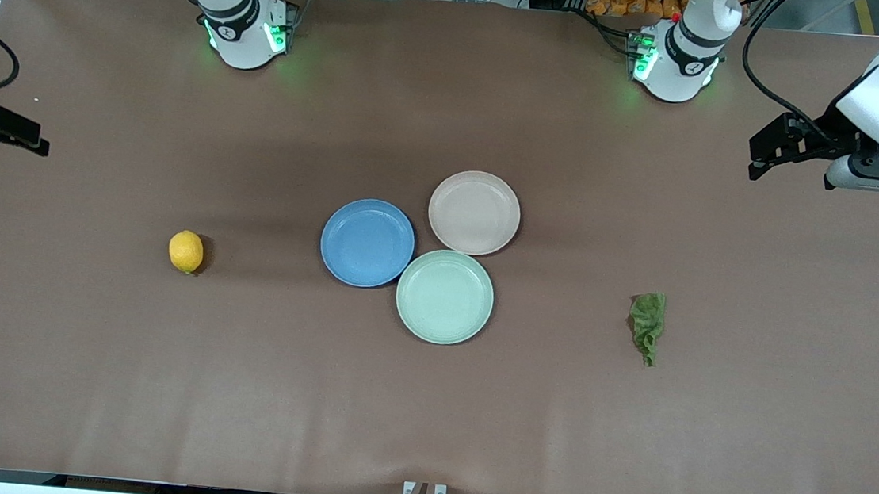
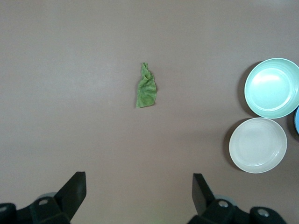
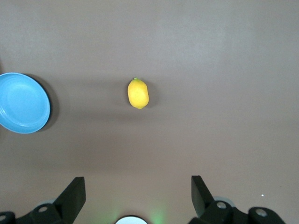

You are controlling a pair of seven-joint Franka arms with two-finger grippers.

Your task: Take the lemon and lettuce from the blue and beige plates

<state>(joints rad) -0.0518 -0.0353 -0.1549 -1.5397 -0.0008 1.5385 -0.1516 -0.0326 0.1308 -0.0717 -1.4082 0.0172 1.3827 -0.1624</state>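
Note:
The yellow lemon (image 1: 186, 251) (image 3: 138, 93) lies on the bare table toward the right arm's end, apart from the plates. A wrinkled green lettuce leaf (image 1: 648, 316) (image 2: 146, 87) lies on the table toward the left arm's end. Between them sit the blue plate (image 1: 367, 242) (image 3: 22, 102) and the beige plate (image 1: 474, 212) (image 2: 258, 145), both empty. My left gripper (image 1: 759, 157) (image 2: 139, 186) hangs open high over its end of the table, holding nothing. At the other end my right gripper (image 1: 36, 143) (image 3: 138, 186) is open and empty, up over the table.
A pale mint-green plate (image 1: 445, 296) (image 2: 273, 87), also empty, touches the blue and beige plates and lies nearest the front camera. The brown table top (image 1: 424, 421) stretches wide around them. The arm bases (image 1: 247, 31) (image 1: 674, 61) stand along the table's edge farthest from the front camera.

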